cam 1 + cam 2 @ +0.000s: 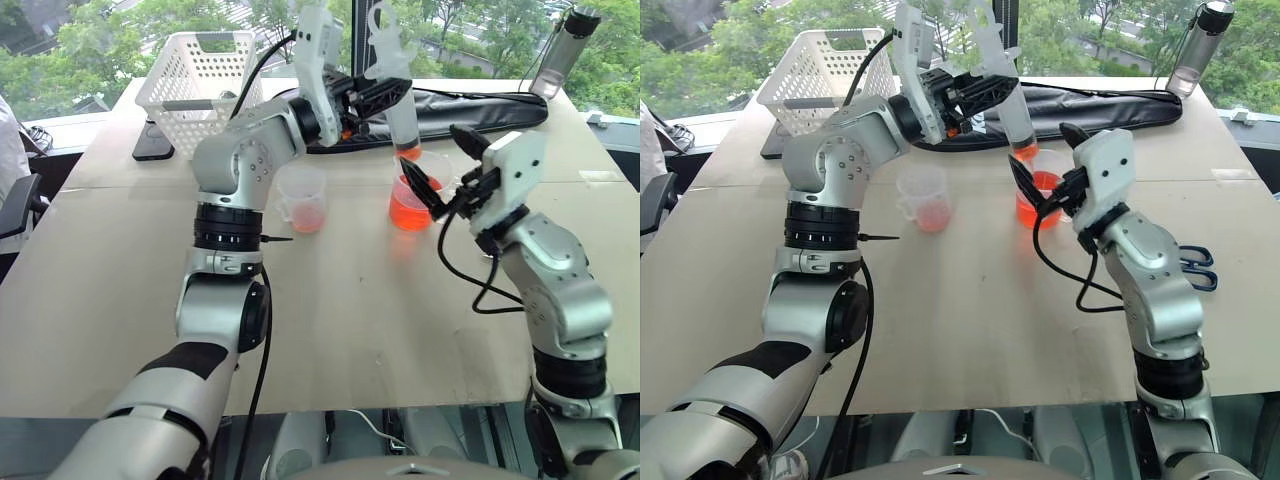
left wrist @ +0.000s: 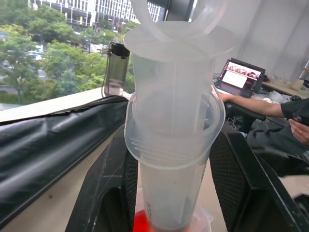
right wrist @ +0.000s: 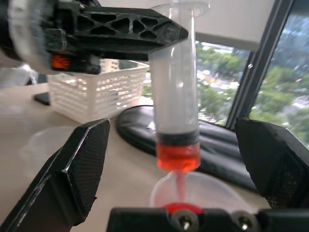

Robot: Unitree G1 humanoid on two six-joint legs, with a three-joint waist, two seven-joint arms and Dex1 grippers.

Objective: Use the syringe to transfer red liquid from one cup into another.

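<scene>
Right hand [image 1: 440,195]: held above the worktop [image 1: 350,330] on a raised forearm, pointing forward and toward the robot's left, just short of the larger beaker [image 1: 410,205]. Its two black fingers stand wide apart and hold nothing; in the right wrist view they flank the syringe without touching it.

Larger beaker: stands on the worktop beside the right hand, partly filled with red liquid [image 1: 408,215]. The near fingers of that hand cover part of its wall, so the handle and spout cannot be made out.

Smaller beaker [image 1: 302,198]: stands to the robot's left of the larger one, well apart from it, with a shallow pink-red layer at the bottom.

Left hand [image 1: 975,95]: the arm reaches up and across toward the right, and the black fingers are clamped on the barrel of the syringe [image 1: 398,95]. The syringe is held upright over the larger beaker, tip down. A short column of red liquid sits below the black plunger seal [image 3: 177,139]. Whether the tip touches the liquid surface cannot be told.

Farther back: a white basket [image 1: 200,75], a long black bag [image 1: 480,105] and a clear bottle [image 1: 560,50].
</scene>
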